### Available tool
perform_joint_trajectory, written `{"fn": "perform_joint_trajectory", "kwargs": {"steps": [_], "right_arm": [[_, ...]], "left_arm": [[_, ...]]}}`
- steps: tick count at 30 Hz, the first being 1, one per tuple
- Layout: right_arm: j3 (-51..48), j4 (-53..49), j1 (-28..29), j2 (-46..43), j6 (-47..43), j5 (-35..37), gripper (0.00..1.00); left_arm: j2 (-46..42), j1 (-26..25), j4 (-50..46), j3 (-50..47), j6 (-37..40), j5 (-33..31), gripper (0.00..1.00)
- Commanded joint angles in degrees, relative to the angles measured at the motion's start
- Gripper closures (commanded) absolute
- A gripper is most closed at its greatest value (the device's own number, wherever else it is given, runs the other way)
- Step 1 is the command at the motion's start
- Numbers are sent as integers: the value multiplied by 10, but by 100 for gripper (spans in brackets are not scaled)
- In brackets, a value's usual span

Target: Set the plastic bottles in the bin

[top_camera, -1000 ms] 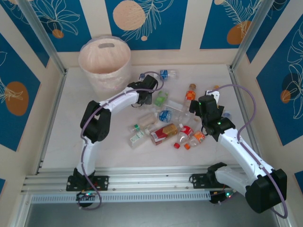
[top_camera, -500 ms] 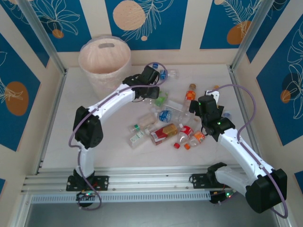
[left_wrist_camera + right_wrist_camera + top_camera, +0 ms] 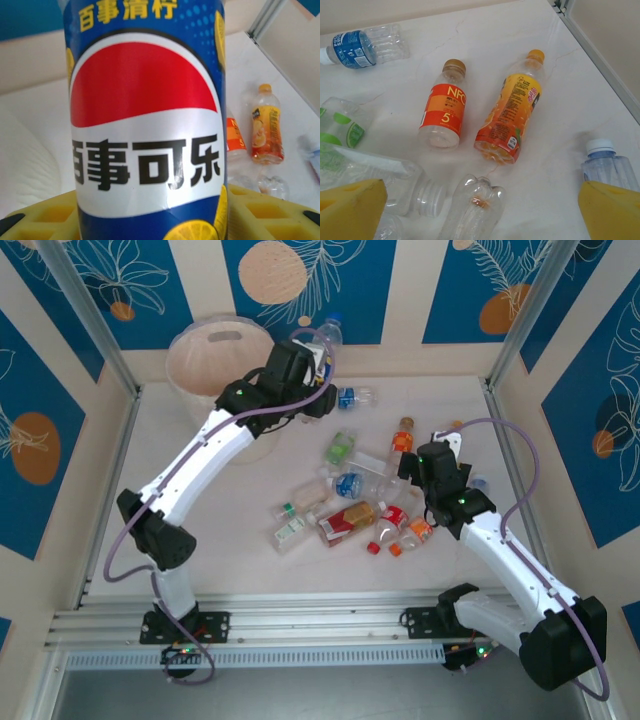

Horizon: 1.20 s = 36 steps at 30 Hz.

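the blue bottle (image 3: 145,125) looks light and squashy; left jaws hold its middle. right jaws gape wide, holding nothing.

We see bright, even light coming from above in all the pictures. The white table (image 3: 230,560) looks pale and a bit washed out, and the shadows under the arms are soft and faint. In the left wrist view the blue bottle (image 3: 145,125) is very close and its label looks a little soft, while the far bottles (image 3: 265,125) behind it are fuzzy. In the right wrist view the orange bottle (image 3: 512,117) is sharp, the clear bottles (image 3: 470,207) shine a little, and the yellow jaws in the bottom corners are blurry.
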Motion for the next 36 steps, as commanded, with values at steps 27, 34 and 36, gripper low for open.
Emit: {"fn": "perform_joint_trajectory", "kwargs": {"steps": [27,34,36], "right_arm": [[16,-6,14,-8,7,21,1],[27,-26,16,-18,14,18,1],[26,-29,17,-26,14,21,1]], "left_arm": [[15,241,0,58,156,-65,44],[28,266,39,11,142,-48,44],[26,270,54,-14,136,-43,44]]}}
